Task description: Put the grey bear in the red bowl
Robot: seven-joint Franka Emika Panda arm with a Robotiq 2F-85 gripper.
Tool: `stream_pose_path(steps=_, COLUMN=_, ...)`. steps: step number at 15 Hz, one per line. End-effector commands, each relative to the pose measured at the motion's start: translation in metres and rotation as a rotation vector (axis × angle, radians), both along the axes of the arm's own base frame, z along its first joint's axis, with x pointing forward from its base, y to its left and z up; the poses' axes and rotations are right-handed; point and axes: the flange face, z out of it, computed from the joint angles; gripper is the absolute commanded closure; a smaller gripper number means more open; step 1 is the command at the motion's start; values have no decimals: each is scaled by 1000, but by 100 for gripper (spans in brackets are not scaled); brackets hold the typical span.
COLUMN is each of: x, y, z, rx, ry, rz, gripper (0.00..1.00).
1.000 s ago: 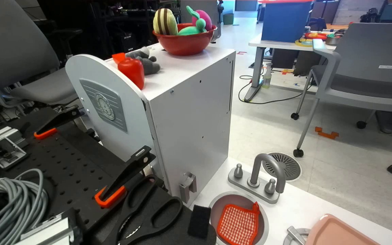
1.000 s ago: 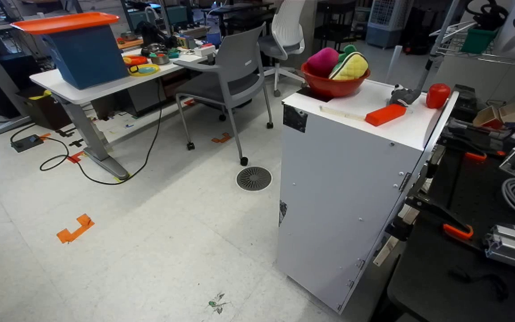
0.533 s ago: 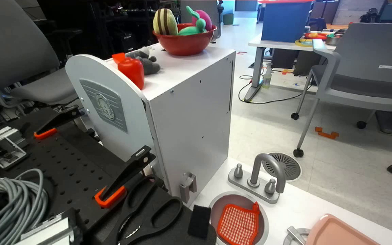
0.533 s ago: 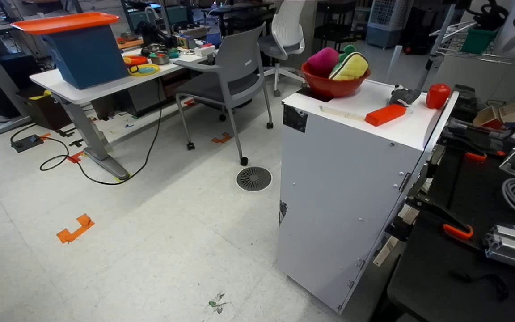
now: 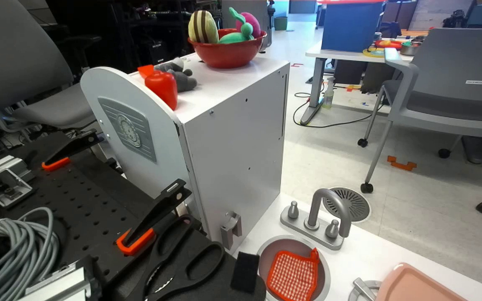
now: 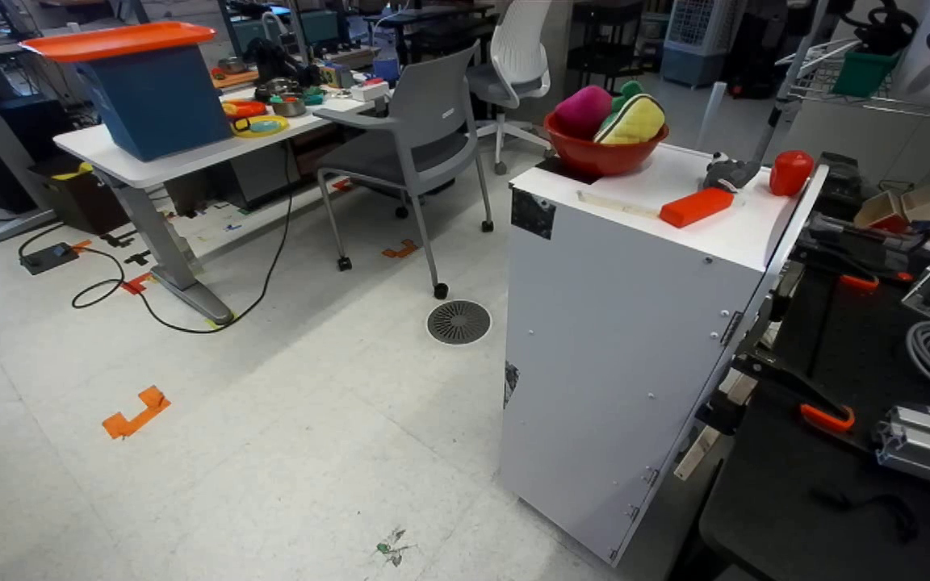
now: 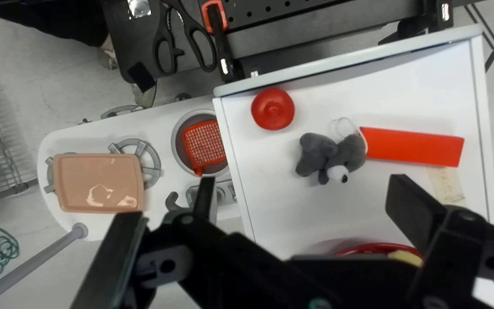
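The grey bear [image 7: 313, 150], a small soft toy with a white muzzle, lies on the white cabinet top in the wrist view; it also shows in both exterior views, as a grey lump [image 5: 185, 81] and beside an orange-red block [image 6: 695, 207]. The red bowl [image 5: 229, 55] stands on the same top, holding a striped yellow toy, a green one and a magenta one. Its rim [image 7: 369, 247] peeks out from behind my gripper [image 7: 302, 193] in the wrist view. My jaws are wide apart with nothing between them, and the bear lies ahead of them. Neither exterior view shows the gripper.
A red pepper-like toy [image 7: 272, 109] stands close to the bear, by the raised arched panel [image 5: 134, 125] along one edge of the top. Below the cabinet are a toy sink [image 5: 324, 278] with a red checked mitt and a grey tap [image 5: 329, 209].
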Motion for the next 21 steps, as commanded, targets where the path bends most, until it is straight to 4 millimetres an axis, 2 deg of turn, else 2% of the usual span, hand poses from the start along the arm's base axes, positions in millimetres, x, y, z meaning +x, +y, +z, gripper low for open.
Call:
stream_pose_path(steps=1, x=9, y=6, z=7, rx=-15, ry=-100, rz=2, gripper=0)
stream_pose_path(steps=7, x=17, y=14, z=16, rx=143, ry=-276, rz=64, gripper=0)
stream_pose_path(steps=12, x=5, y=21, z=11, rx=227, ry=-268, rz=119, gripper=0)
stream_pose_path(steps=15, x=-7, y=27, z=15, rx=262, ry=-268, rz=146, gripper=0)
stream_pose_path(steps=16, x=7, y=23, z=6, rx=226, ry=-246, rz=120, gripper=0)
stream_pose_path(steps=21, x=-4, y=29, z=10, rx=219, ry=-246, rz=137, gripper=0)
